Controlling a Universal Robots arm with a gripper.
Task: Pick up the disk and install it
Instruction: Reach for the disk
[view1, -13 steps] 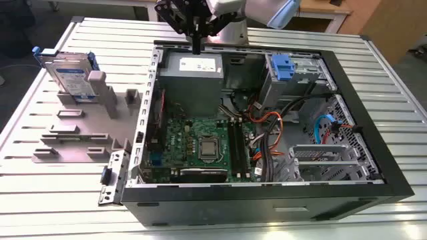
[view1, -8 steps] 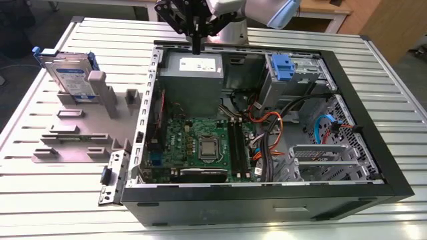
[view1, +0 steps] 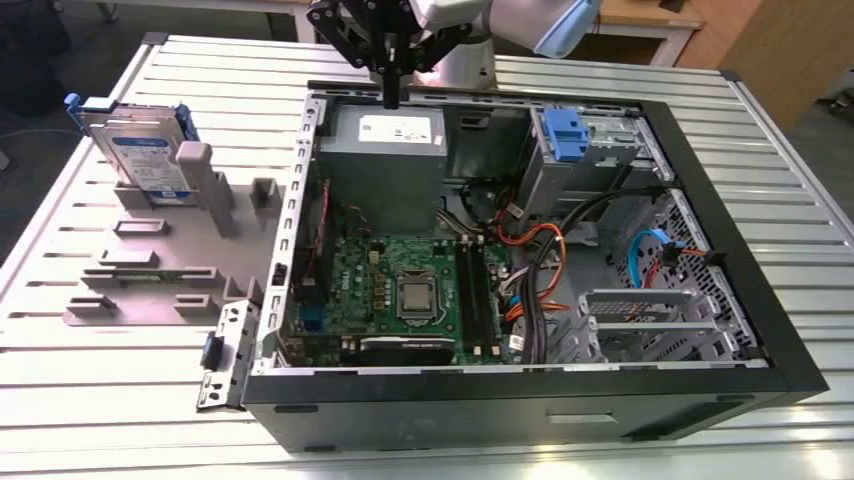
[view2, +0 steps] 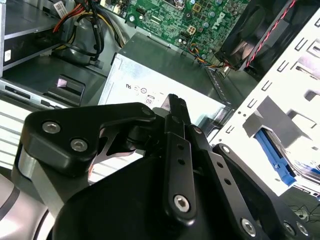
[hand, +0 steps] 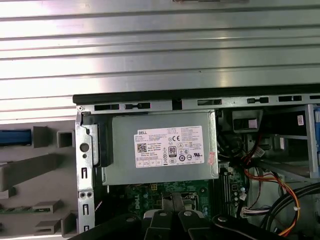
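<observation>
Gripper (view1: 391, 92) hangs over the rear edge of the open computer case (view1: 707, 200), just above the grey power supply (view1: 383, 150). Its fingers are drawn together with nothing between them. The second wrist view agrees: the fingertips meet over the power supply's stickered face.

Disk (view1: 138, 150) stands on edge in the grey fixture (view1: 147, 270) on the slatted table (view1: 107, 400). It is at the exterior view's left, outside the case and well apart from the gripper.

Blue latch (view1: 565, 135) sits in a bay beside the power supply.
</observation>
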